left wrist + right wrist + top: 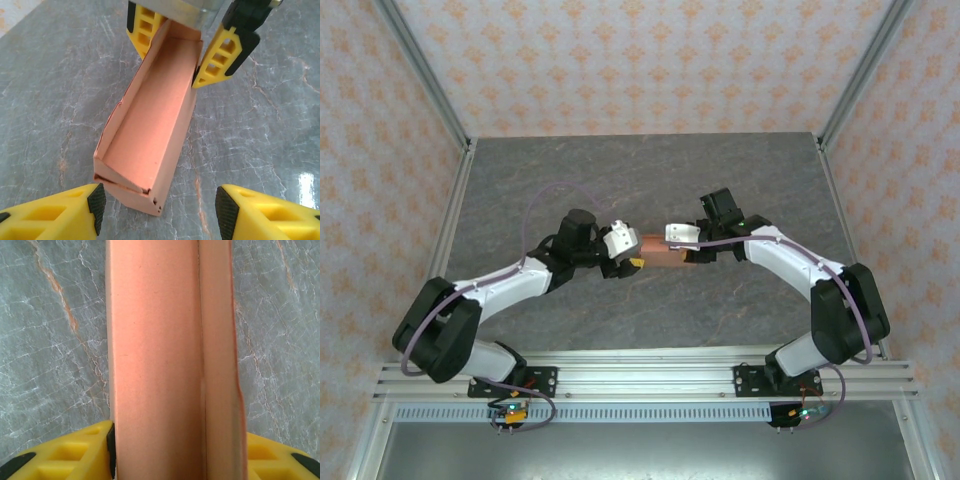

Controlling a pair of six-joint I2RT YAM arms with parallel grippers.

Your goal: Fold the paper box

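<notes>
The paper box (655,251) lies on the grey marbled table (620,180), about midway across it, with its long axis running left to right between the two arms. From above, a short salmon strip of it shows, and both ends are hidden under the left gripper (633,256) and the right gripper (682,252). In the left wrist view the paper box (150,125) is a trough with its open side up and its long walls standing. Its left end is closed by a folded-in flap with a seam and a small notch at the corner; whether that flap is locked cannot be made out. Its right end runs under the right gripper (175,45), with yellow fingers (220,55) pressed against both long walls. In the right wrist view the paper box (160,340) runs off the top and bottom edges, and the right gripper (179,445) pinches it across its width. The left gripper (159,200) stands spread wider than the box, straddling its left end. One of its fingers (60,215) is just beside the corner, contact unclear, and the other is apart from it.
</notes>
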